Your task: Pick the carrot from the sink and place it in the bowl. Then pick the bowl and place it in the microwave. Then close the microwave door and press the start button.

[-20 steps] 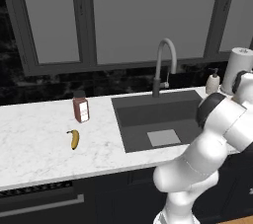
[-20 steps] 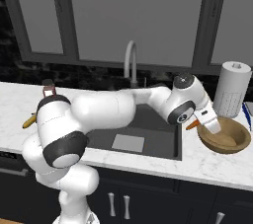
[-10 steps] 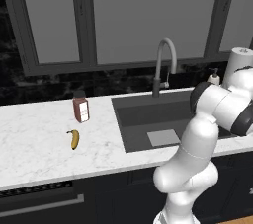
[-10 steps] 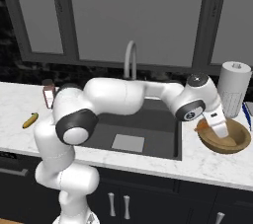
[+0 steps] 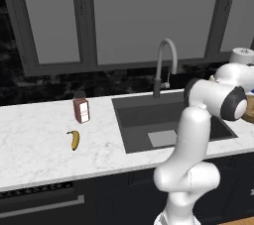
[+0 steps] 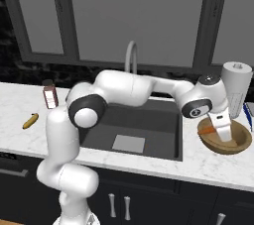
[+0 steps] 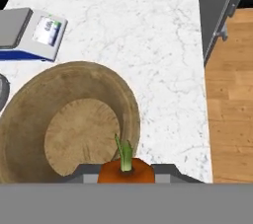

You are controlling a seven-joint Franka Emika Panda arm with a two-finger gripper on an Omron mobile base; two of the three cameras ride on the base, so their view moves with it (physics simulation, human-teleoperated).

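Over the bowl (image 6: pixel 224 139), gripper (image 6: pixel 221 132) hangs, fingers clamped on carrot (image 7: pixel 125 169); positioned so a release should drop it inside.

carrot (image 7: pixel 125 169) lower half cut by the hand view's bottom, bowl (image 5: pixel 248 112) clipped at left base view's right edge

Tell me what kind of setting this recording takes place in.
A rendered home kitchen, by the look of it: a marble-look counter with a dark sink and gooseneck faucet, dark cabinets below, a banana lying out.
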